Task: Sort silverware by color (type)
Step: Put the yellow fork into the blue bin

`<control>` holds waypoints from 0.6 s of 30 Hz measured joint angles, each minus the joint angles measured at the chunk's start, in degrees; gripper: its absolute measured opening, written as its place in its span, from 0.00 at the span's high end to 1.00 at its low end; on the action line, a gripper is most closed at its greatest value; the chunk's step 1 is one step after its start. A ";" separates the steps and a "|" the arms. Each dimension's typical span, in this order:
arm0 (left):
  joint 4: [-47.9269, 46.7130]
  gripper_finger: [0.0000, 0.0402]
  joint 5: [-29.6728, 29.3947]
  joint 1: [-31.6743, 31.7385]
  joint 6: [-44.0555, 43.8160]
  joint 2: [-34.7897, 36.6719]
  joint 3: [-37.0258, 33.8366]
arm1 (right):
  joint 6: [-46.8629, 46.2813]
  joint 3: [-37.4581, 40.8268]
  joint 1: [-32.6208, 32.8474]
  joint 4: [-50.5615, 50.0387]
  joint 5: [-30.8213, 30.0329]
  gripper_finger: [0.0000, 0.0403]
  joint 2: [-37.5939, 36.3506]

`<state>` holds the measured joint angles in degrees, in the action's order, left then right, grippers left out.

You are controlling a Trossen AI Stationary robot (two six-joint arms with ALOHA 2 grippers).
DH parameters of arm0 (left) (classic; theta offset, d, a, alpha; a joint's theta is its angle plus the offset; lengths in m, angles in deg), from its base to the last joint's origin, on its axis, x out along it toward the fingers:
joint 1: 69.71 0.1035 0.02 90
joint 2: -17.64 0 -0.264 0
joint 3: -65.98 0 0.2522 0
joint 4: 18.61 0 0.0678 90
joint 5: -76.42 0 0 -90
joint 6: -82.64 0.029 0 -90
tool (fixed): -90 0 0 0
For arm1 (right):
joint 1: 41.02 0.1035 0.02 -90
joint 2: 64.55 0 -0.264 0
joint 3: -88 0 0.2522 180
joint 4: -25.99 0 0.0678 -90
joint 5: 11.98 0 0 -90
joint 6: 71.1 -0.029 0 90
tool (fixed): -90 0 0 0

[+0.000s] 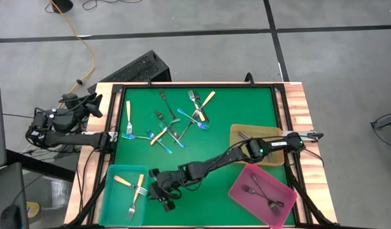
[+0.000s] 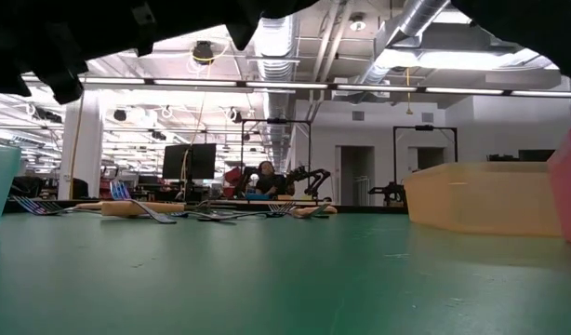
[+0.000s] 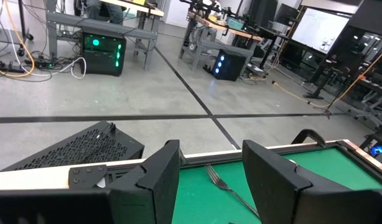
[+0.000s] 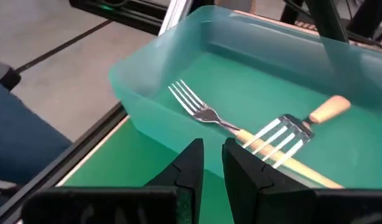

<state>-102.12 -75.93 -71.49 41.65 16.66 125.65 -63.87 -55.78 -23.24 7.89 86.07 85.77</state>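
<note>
High view, L to R: left gripper [image 1: 93,105] waits off the mat's far-left corner, fingers apart, holding nothing. Teal tray [image 1: 113,194] has two cream forks [image 1: 135,191]. Right gripper [image 1: 162,194] sits just beside the tray, fingers nearly shut, empty. Loose forks [image 1: 173,121] lie mid-mat at the far side. Tan tray [image 1: 237,133] w/ a dark fork; pink tray [image 1: 240,191] holds two dark forks [image 1: 265,194].

Grey concrete floor [image 1: 195,57] with dark seams; ceiling strip lights [image 2: 313,88] overhead.
</note>
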 joint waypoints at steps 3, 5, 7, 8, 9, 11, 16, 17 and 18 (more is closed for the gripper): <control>0.02 0.61 0.00 -0.02 0.00 0.00 0.00 | -0.19 0.00 -0.44 -0.11 -5.56 0.80 0.00; 0.02 0.61 0.00 -0.02 0.00 0.00 0.00 | -1.83 0.00 -0.86 -0.81 -9.72 0.80 0.00; 0.02 0.61 0.00 -0.02 0.00 0.00 0.00 | -2.72 0.00 -1.38 -1.44 -10.08 0.80 0.00; 0.00 0.61 0.00 -0.02 0.00 0.00 0.00 | -2.95 0.00 -1.66 -1.62 -9.18 0.80 0.00; 0.00 0.61 0.00 -0.02 0.00 0.00 0.00 | -3.10 0.00 -1.88 -1.83 -7.46 0.80 0.00; 0.02 0.61 0.00 -0.02 0.00 0.00 0.00 | -3.14 -0.09 -1.82 -1.01 -3.42 0.80 0.78; 0.02 0.61 0.00 -0.02 0.02 0.00 0.00 | -2.91 0.02 -0.33 2.85 2.51 0.80 3.49; 0.02 0.61 0.04 -0.02 0.02 0.00 -0.02 | -2.93 0.00 -0.31 3.69 2.85 0.80 3.65; 0.02 0.61 0.03 -0.02 0.02 0.00 -0.02 | -2.89 0.00 -0.43 3.55 4.03 0.80 3.71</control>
<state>-102.10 -75.90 -71.51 41.67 16.66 125.63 -66.76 -55.78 -23.67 11.44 90.10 89.48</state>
